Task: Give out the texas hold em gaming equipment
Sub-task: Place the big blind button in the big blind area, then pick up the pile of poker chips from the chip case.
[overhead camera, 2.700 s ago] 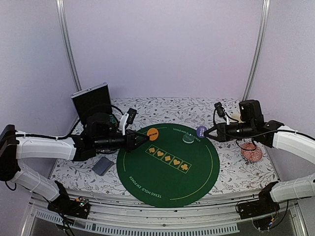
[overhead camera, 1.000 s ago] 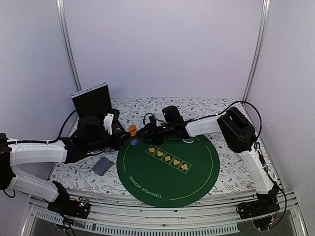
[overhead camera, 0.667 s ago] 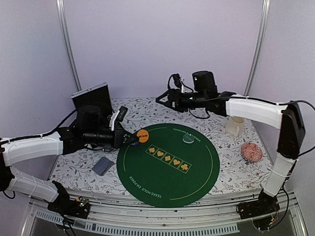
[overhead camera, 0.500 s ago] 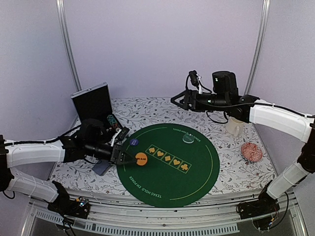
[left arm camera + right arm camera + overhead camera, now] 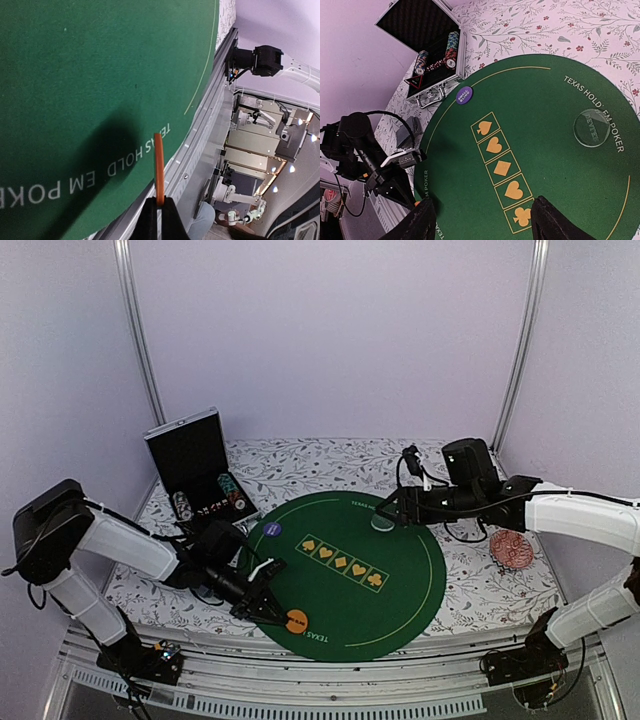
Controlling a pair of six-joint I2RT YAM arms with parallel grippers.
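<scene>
My left gripper (image 5: 279,616) is shut on the orange round disc (image 5: 296,620), low over the near edge of the green poker mat (image 5: 400,590). In the left wrist view the disc (image 5: 159,165) stands edge-on between the fingertips of that gripper (image 5: 159,204). My right gripper (image 5: 487,220) hangs open and empty over the mat's far right, close to the clear disc (image 5: 593,127). A purple disc (image 5: 464,94) lies at the mat's left rim. Chip stacks (image 5: 451,47) and a red-edged triangle marker (image 5: 416,80) sit in the open case (image 5: 190,455). Cards (image 5: 412,127) lie left of the mat.
A pink patterned saucer (image 5: 513,548) lies on the floral cloth at the right. The table's metal front rail (image 5: 330,680) runs just below the left gripper. Five gold suit boxes (image 5: 342,562) cross the mat's middle.
The left gripper has carried the orange disc from the mat's left side to its near edge. The right arm swung from the back down to the clear disc, and its jaws opened wide.
</scene>
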